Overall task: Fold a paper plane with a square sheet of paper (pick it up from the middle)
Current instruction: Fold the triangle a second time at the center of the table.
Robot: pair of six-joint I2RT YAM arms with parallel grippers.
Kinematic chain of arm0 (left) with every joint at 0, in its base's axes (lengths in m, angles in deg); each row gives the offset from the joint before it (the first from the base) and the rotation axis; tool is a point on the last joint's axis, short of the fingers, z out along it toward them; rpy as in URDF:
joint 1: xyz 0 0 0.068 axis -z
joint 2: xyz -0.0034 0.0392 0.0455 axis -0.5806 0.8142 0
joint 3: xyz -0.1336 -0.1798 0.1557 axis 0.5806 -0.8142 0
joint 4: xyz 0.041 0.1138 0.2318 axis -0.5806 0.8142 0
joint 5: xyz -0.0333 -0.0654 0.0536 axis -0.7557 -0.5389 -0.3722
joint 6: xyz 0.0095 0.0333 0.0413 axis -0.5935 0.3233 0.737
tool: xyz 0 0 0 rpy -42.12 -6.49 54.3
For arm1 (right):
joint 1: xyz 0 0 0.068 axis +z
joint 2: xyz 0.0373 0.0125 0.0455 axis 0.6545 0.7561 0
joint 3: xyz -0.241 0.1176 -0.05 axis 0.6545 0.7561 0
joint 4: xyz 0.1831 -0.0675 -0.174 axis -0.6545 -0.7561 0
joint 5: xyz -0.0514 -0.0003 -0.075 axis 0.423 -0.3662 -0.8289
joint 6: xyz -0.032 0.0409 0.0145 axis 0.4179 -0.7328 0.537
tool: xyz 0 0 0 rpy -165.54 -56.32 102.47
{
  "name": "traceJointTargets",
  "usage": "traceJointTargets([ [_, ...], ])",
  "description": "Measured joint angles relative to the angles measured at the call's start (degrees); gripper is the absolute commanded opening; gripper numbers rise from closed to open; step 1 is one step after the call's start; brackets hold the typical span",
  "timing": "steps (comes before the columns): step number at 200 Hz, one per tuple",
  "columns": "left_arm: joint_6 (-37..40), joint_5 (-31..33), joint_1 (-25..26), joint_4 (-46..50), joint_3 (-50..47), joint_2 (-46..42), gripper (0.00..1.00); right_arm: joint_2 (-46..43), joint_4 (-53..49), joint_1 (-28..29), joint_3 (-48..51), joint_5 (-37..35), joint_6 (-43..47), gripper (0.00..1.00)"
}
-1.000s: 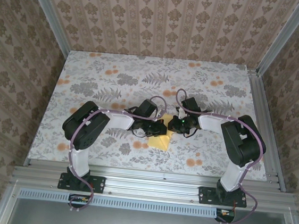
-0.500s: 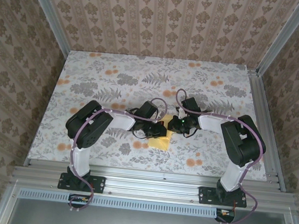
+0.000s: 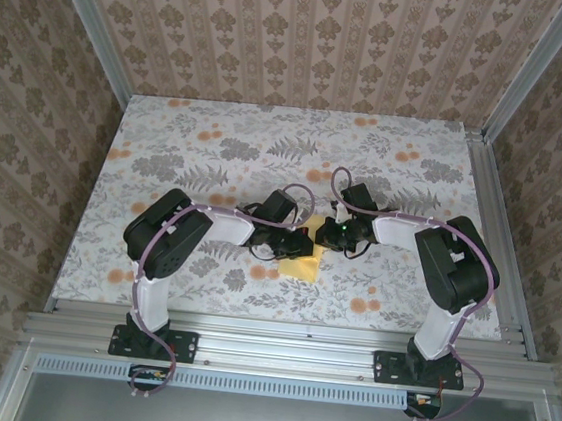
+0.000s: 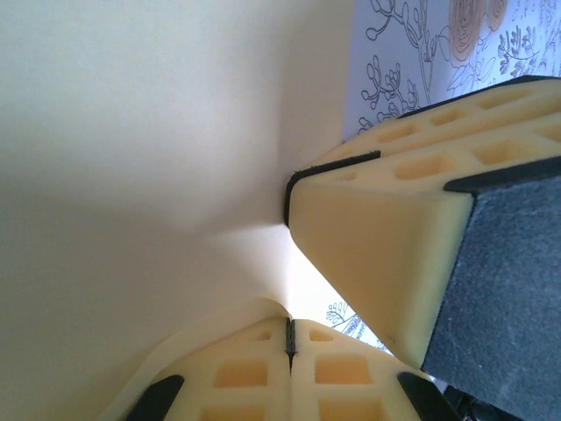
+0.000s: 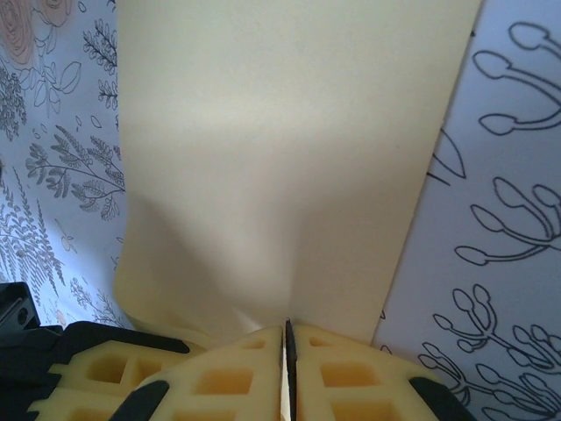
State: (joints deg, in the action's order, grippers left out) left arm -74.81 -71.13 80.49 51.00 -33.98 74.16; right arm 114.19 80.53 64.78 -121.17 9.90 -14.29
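Observation:
The mustard-yellow square sheet of paper [image 3: 301, 264] lies at the table's middle, pinched between both grippers. My left gripper [image 3: 298, 246] is shut on its edge. In the left wrist view the sheet [image 4: 140, 167] bulges up from the closed foam fingers [image 4: 245, 373]. My right gripper [image 3: 326, 238] is shut on the sheet's opposite side. In the right wrist view the paper [image 5: 289, 167] runs away from the closed fingertips [image 5: 351, 377] with a soft ridge down its middle. The two grippers almost touch; a right finger [image 4: 386, 246] looms beside the left one. A paper plane is out of view.
The table [image 3: 217, 154] has a grey floral cover with orange flower prints [image 3: 357, 304]. Patterned walls stand on three sides, and an aluminium rail [image 3: 286, 352] runs along the near edge by the arm bases.
The left arm's elbow has shifted slightly to the right. Both grippers stay shut on the sheet in the same place.

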Motion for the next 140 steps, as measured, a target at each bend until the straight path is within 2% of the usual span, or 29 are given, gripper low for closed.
traceJointTargets([
  [140,0.02,0.57,0.04,-0.28,0.0,-1.42,0.05,0.0,0.66,-0.02,0.22,-0.02,-0.22,0.08],
])
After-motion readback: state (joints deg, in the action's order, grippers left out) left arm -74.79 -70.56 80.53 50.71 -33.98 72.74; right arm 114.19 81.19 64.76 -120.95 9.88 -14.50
